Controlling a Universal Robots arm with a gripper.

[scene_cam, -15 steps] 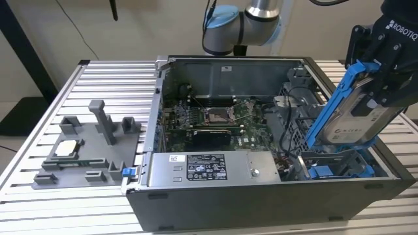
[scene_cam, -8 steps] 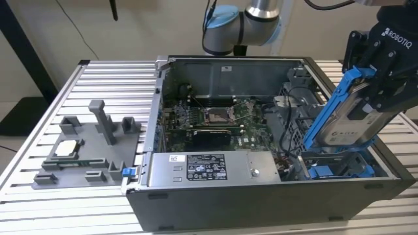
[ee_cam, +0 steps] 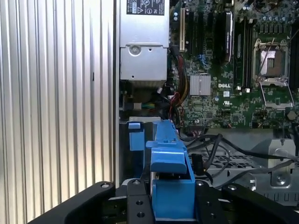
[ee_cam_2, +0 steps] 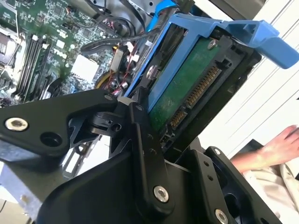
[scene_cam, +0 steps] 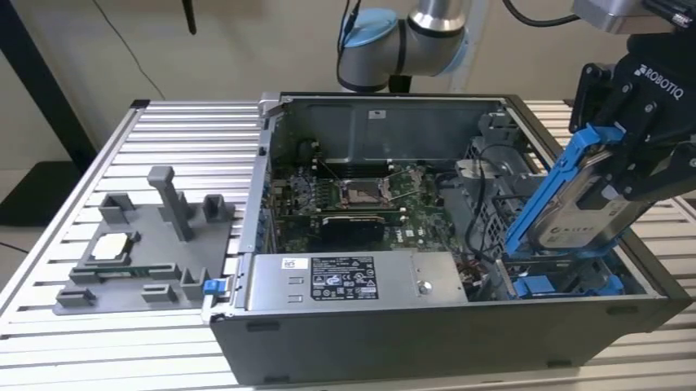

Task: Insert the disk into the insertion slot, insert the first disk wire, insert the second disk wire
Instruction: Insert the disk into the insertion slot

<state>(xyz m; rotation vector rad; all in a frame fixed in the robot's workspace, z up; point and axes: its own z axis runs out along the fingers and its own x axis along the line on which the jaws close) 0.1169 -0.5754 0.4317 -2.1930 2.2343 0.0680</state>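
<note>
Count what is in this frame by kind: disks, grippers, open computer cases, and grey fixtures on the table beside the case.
disk: 1
gripper: 1
computer case: 1
grey fixture: 1
Total: 4

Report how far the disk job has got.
Done: the disk is picked up and clamped in the gripper. In hand: it hangs steeply tilted, its lower end down by the blue-railed slot in the computer case, not lying flat in it. Left: seating the disk, and both wires; the disk's connector is bare in the second wrist view.
</note>
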